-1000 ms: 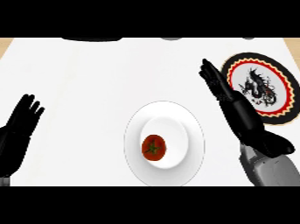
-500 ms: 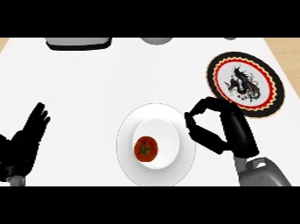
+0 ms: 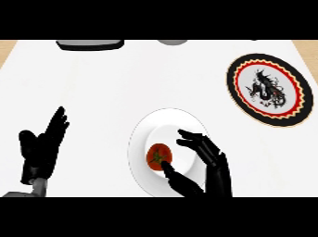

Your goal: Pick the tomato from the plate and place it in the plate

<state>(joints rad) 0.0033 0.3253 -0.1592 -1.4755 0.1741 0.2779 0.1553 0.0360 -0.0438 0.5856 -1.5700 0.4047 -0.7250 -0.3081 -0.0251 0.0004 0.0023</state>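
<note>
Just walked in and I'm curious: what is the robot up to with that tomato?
The right hand is curled beside the tomato on the white plate, fingers and thumb either side, not yet closed on it. The left hand rests open at the counter's left. A decorated plate with a dragon design lies at the far right, with nothing on it.

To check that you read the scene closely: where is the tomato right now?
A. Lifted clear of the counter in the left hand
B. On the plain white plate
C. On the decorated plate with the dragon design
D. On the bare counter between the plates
B: the tomato lies on the white plate, with the right hand cupped beside it, while the dragon plate holds nothing.
</note>
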